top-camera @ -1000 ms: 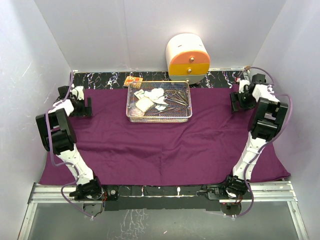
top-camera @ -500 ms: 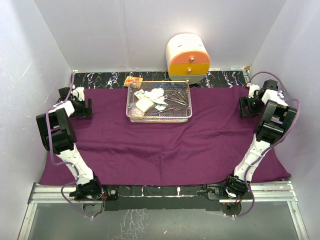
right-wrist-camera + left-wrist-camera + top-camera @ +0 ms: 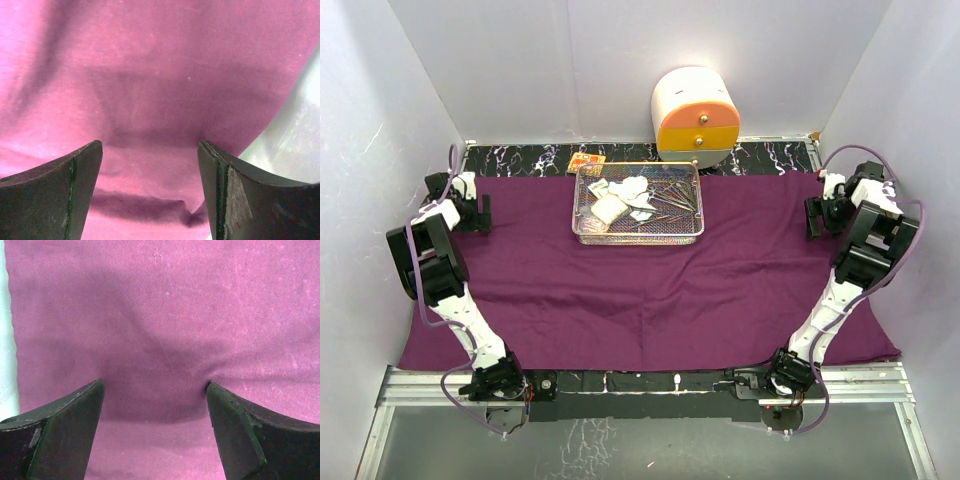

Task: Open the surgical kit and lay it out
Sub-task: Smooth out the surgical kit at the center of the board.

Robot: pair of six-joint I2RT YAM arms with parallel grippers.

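Left gripper [image 3: 470, 205]: ten o'clock on the purple cloth [image 3: 650, 290], fingers apart, empty.
Right gripper [image 3: 817, 213]: two o'clock, fingers apart, empty.
Wire-mesh tray [image 3: 638, 240]: twelve o'clock on the cloth.
Risk: uneven corner tugs might drag or tip it.

Far from me, right of centre, a rounded white cabinet [image 3: 697, 117] with an orange drawer above a yellow drawer, each with a small knob, stood against the white back wall [image 3: 520, 60]. It sat on a black, white-veined tabletop [image 3: 520, 158]. A metal rail [image 3: 880, 378] ran along the near edge.
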